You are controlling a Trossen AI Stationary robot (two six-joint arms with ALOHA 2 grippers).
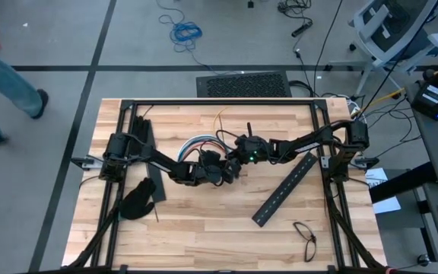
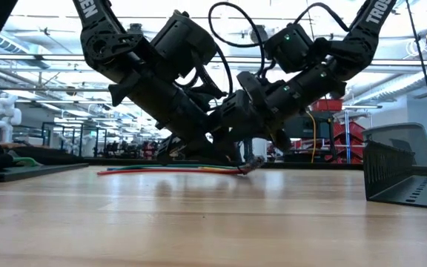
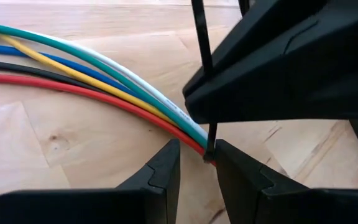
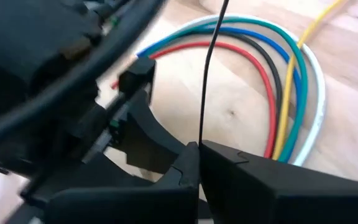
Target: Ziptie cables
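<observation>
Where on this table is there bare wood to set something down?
The near edge between the black glove and the glasses lies bare, as does the far right corner. The middle is crowded: both arms meet over the cables.

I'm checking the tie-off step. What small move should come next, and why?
Probably the right gripper should pull the ziptie tighter. It is shut on the strip, which runs down to the cables between the left gripper's fingers, while the wires fan out loose.
</observation>
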